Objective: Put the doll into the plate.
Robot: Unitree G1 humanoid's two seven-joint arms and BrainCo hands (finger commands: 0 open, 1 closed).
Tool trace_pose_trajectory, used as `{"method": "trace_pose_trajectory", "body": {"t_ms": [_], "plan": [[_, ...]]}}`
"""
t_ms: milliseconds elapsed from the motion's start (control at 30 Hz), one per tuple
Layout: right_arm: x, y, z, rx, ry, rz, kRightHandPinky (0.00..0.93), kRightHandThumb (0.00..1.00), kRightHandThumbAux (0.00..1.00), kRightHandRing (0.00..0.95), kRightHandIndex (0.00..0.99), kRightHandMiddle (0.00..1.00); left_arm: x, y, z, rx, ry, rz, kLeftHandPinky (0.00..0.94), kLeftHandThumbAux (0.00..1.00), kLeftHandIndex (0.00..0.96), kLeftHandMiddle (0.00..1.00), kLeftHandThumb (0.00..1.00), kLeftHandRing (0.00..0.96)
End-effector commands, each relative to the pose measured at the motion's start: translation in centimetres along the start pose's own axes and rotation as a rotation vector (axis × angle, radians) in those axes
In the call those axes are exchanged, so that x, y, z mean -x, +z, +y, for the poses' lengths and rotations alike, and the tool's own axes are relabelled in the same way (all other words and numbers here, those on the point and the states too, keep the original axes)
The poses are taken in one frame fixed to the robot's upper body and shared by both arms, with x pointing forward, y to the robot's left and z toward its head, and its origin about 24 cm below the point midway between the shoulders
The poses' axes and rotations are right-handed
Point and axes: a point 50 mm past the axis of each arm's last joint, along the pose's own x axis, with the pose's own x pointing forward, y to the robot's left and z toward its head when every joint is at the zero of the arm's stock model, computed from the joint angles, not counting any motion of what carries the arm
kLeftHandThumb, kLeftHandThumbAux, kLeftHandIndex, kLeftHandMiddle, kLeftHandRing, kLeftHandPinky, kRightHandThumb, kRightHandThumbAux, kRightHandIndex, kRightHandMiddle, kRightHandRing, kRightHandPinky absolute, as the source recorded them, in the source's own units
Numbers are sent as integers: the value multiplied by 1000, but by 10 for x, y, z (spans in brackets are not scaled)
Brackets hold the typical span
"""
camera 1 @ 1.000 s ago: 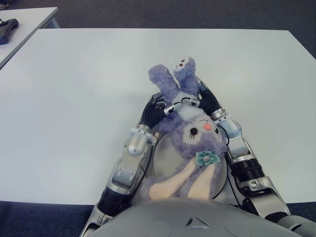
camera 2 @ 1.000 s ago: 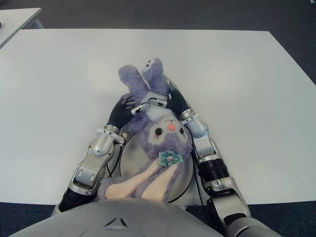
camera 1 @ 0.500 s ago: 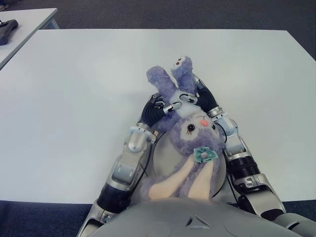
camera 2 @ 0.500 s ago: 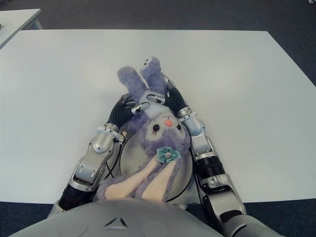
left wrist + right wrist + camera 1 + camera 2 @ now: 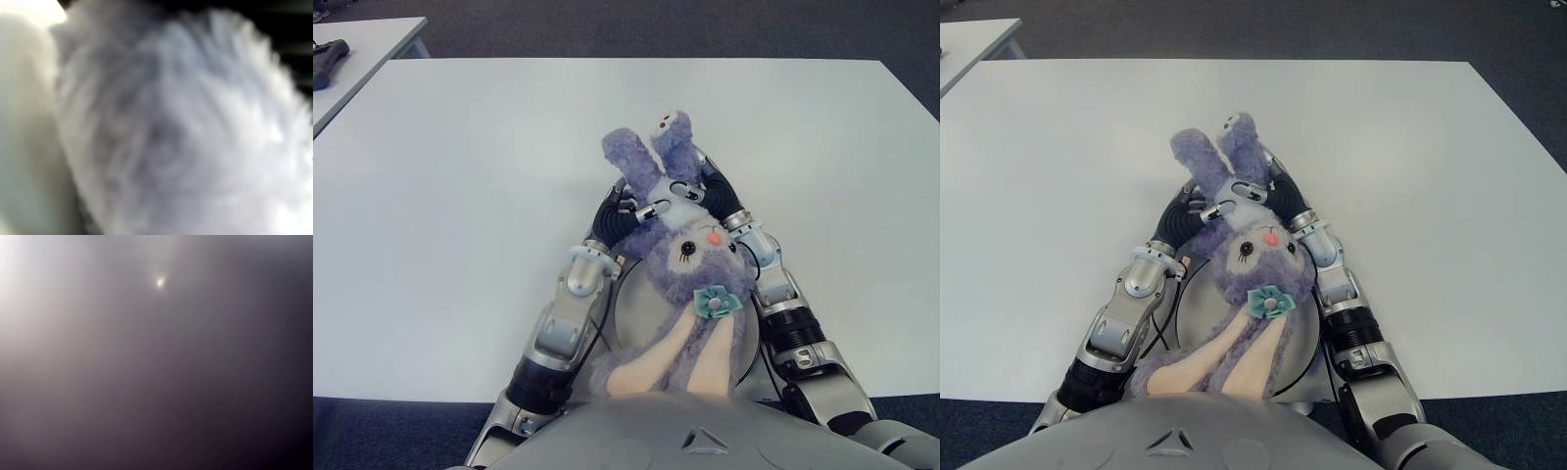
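Note:
A purple plush bunny doll [image 5: 695, 259] with a teal bow lies face up across a round silvery plate [image 5: 628, 315] near the table's front edge. Its cream-lined ears point toward my body, and its legs stick up past the plate's far rim. My left hand [image 5: 625, 213] and right hand [image 5: 707, 192] curl around the doll's body from either side. Purple fur [image 5: 186, 137] fills the left wrist view. The right wrist view is covered and shows nothing readable.
The white table [image 5: 460, 196] stretches wide to the left, right and far side of the plate. A second white table [image 5: 372, 34] stands at the far left with a dark object [image 5: 328, 61] on it.
Both hands have shifted slightly left with the doll's head, and the head has tilted a little. The plate has not moved.

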Motion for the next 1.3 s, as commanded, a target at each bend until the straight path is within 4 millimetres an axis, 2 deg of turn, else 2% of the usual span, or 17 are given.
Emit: {"method": "trace_pose_trajectory", "body": {"t_ms": [33,500,533,600,667,700,733,800,933,1000,1167,1200,1300], "plan": [[0,-7,10,-2,40,49,0,0,300,0,0,0,1,-10,-6,-10,-56,60,0,513,0,0,0,0],[-2,-10,10,6,27,41,0,0,378,0,0,2,-2,-11,-5,2,-44,42,0,535,0,0,0,0],[-2,-11,10,11,27,37,0,0,391,0,0,23,-2,-10,-5,2,-43,38,91,542,0,17,0,41],[-2,-12,10,24,27,27,0,0,404,13,0,45,-2,-9,-5,1,-44,29,149,550,0,39,0,72],[-2,-12,10,38,27,12,0,0,408,17,0,50,-2,-9,-4,-1,-45,22,161,552,0,45,0,79],[-1,-12,10,54,27,-7,79,0,436,80,29,99,-2,-8,-4,0,-47,15,193,569,6,76,0,115],[-1,-12,10,66,27,-21,185,0,475,170,75,171,-2,-8,-4,0,-48,11,234,588,52,119,0,161],[-1,-12,9,80,31,-39,225,0,513,198,106,197,-2,-8,-4,8,-48,-3,261,604,77,154,0,200],[-1,-15,8,96,38,-55,236,3,552,216,131,212,-3,-9,-4,21,-54,-21,293,613,102,187,0,237],[-2,-16,7,105,42,-61,243,13,559,225,137,219,-4,-10,-4,22,-56,-29,288,611,103,190,0,242],[-3,-19,3,116,60,-66,239,26,564,225,133,217,-4,-10,-3,-5,-47,-61,149,590,37,149,0,187],[-3,-20,2,114,62,-67,188,10,555,201,119,198,-4,-10,-2,-10,-43,-66,116,567,20,137,0,156],[-4,-19,-1,106,65,-71,156,0,535,179,99,182,-3,-10,-1,-18,-26,-83,94,544,4,124,0,133]]}}
